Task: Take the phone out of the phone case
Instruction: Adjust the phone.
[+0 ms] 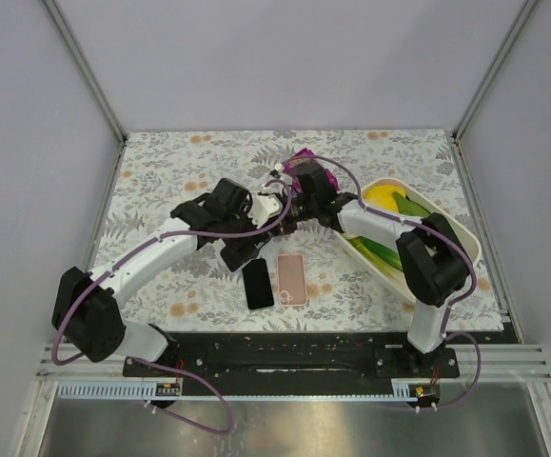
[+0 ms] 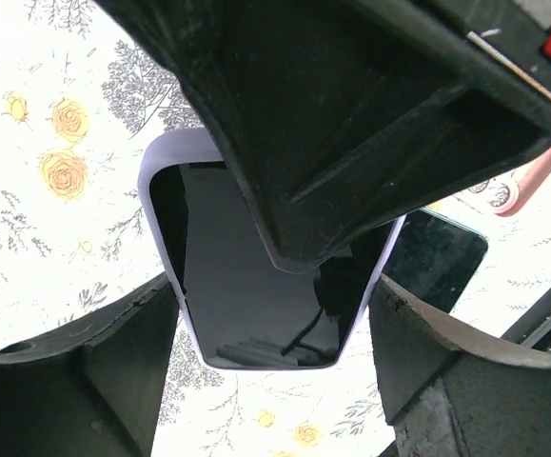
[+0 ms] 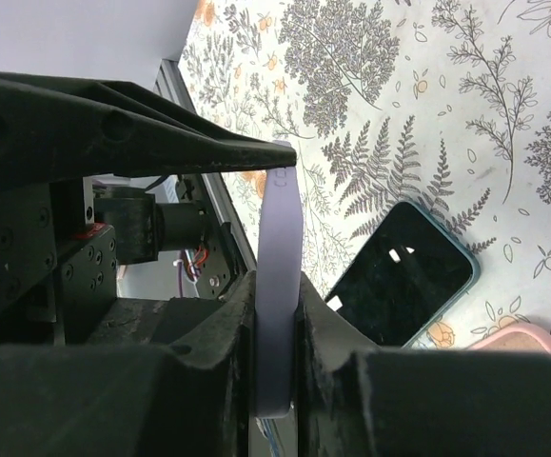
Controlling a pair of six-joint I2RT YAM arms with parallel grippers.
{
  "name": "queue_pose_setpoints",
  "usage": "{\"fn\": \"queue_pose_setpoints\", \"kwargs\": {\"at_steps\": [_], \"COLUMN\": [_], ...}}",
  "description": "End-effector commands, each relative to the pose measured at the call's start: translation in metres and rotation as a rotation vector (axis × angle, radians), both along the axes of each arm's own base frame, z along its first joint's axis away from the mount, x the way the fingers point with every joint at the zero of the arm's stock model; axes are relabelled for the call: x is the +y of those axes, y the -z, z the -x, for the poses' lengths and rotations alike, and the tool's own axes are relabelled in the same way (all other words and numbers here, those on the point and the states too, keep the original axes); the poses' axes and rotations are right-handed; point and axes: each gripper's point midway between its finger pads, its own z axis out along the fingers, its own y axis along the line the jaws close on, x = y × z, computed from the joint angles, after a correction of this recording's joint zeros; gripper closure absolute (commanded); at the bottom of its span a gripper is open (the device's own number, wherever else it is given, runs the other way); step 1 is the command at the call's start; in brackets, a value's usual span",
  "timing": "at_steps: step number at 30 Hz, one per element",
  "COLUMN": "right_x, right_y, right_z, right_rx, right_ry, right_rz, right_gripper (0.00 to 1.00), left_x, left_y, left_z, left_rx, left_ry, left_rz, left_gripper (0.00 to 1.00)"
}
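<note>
Hands of both arms grip one pale lilac phone case (image 3: 280, 219) in the air over the flowered surface (image 1: 161, 171).
From my left wrist view, the left hand (image 2: 273, 290) stands wide, its fingers pressed to the case's two long sides. My right hand (image 3: 277, 319) is pinched narrow on the case's edge, front and back. A dark glossy face fills the case's rim; I cannot tell whether that is the phone. Below, on the surface, a black phone (image 1: 259, 284) lies just beside a pink case (image 1: 292, 278). A white tub (image 1: 458, 225) holding yellow and green things sits to the right.
</note>
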Motion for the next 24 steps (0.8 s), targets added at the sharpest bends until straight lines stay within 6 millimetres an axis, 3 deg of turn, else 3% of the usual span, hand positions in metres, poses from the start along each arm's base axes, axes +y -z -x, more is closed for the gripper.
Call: {"fn": "queue_pose_setpoints", "kwargs": {"at_steps": [1,4,13,19,24], "right_x": [-0.014,-0.026,-0.064,-0.074,-0.071], "right_y": [-0.017,-0.027,-0.079,-0.129,-0.153], "right_z": [0.015,0.022,0.067,0.098,0.100], "right_rx": [-0.163,-0.226,-0.494,-0.659,-0.743], "right_ry": [-0.111,-0.143,-0.324,-0.412,-0.411], "right_rz": [0.010,0.030,0.020,-0.072,-0.082], "right_gripper": [1.00,1.00,1.00,1.00,1.00], "left_x": [-0.021,-0.022,-0.008,-0.025,-0.036], "left_y": [-0.040,-0.051,-0.098,-0.105,-0.113], "left_z": [-0.005,0.013,0.050,0.084,0.096], "left_rx": [-0.091,-0.070,-0.014,0.101,0.193], "left_ry": [0.074,0.142,0.280,0.423,0.477], "left_rz": [0.143,0.198,0.339,0.472,0.540], "left_gripper": [0.56,0.01,0.01,0.01,0.01]}}
